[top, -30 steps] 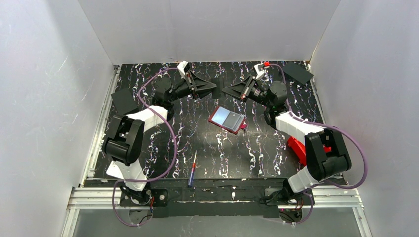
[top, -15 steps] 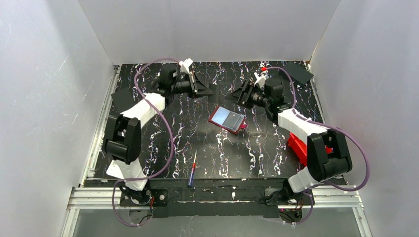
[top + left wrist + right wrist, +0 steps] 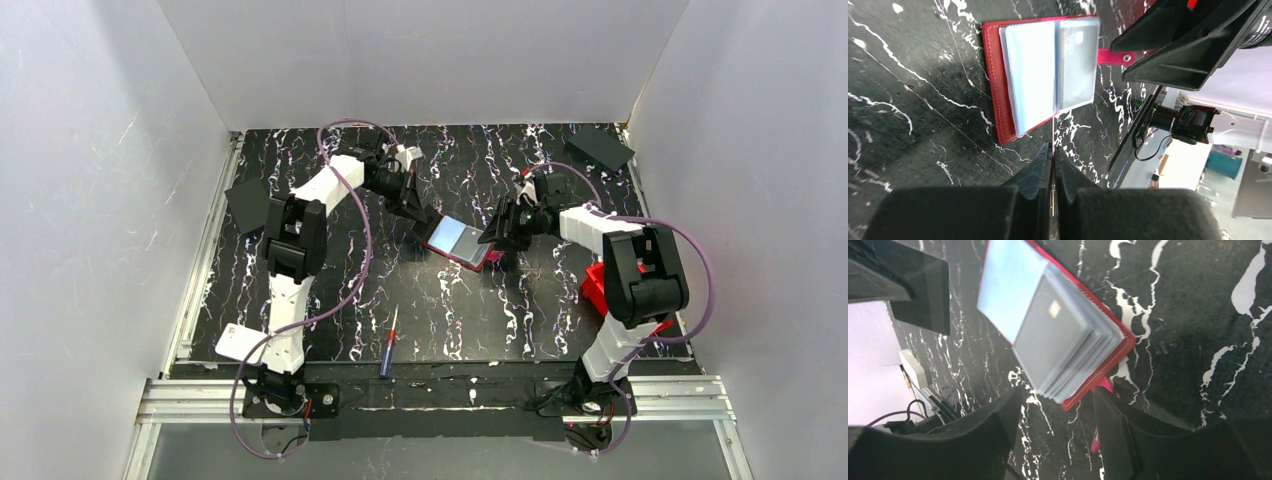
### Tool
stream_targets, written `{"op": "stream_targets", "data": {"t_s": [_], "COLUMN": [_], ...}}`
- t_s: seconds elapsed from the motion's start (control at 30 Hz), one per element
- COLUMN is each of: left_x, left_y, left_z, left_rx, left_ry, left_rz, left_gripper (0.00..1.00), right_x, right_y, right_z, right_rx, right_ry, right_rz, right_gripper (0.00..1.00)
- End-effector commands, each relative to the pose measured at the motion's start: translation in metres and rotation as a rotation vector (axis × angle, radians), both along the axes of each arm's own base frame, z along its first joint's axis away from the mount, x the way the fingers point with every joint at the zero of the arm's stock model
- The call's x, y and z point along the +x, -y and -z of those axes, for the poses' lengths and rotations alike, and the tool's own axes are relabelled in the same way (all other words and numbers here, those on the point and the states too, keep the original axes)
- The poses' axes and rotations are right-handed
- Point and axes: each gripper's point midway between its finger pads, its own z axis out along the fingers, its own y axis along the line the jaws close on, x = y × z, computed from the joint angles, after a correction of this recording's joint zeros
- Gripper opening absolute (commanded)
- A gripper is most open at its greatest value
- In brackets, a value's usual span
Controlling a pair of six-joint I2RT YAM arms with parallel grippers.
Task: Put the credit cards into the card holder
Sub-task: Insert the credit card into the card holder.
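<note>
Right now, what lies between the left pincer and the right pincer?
The open red card holder lies between the left pincer and the right pincer, as the top view shows.

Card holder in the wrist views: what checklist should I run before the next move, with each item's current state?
1. Card holder lying open on the table, pockets facing up: ok.
2. Left claw shut, pointing at the holder's near edge: ok.
3. A card gripped in the left claw: cannot tell; only a thin edge shows at its tips.
4. Right claw open, straddling the holder's corner: ok.
5. One credit card already seated in a pocket: ok.
6. A free pocket mouth lined up with the left claw: cannot tell.
</note>
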Motion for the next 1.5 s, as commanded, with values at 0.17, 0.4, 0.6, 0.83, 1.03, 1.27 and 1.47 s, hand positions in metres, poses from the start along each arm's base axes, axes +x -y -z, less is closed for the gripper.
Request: {"op": "stream_targets", "data": {"t_s": [0.17, 0.4, 0.6, 0.83, 1.03, 1.27, 1.47], "left_x": [-0.003, 0.0, 0.003, 0.002, 0.003, -0.005, -0.006], "left_y": [0.03, 0.046, 0.049, 0.044, 0.042, 0.037, 0.041], "left_z": [-0.009, -0.001, 0.01, 0.021, 0.013, 0.006, 0.009], "left_rx": [-0.092, -0.124, -0.125, -0.071, -0.127, -0.165, -0.217], "left_ry": [-0.036, -0.056, -0.088, -0.094, -0.127, -0.134, -0.182], "left_rz": [0.067, 0.084, 0.08, 0.042, -0.109, -0.188, -0.195], "left_gripper": [0.0, 0.0, 0.0, 0.0, 0.0, 0.0, 0.0], "right_x": [0.014, 0.016, 0.022, 0.038, 0.037, 0.031, 0.026], "right_y": [0.006, 0.01, 0.008, 0.01, 0.007, 0.009, 0.008], "right_z": [0.019, 0.037, 0.046, 0.053, 0.061, 0.065, 0.068], "right_rx": [-0.05, -0.083, -0.073, -0.111, -0.099, -0.106, -0.099], "right_ry": [0.01, 0.016, 0.023, 0.053, 0.041, 0.028, 0.018], "right_rz": [0.008, -0.011, -0.032, -0.061, -0.077, -0.074, -0.081], "right_gripper": [0.66, 0.56, 0.55, 0.51, 0.49, 0.5, 0.51]}}
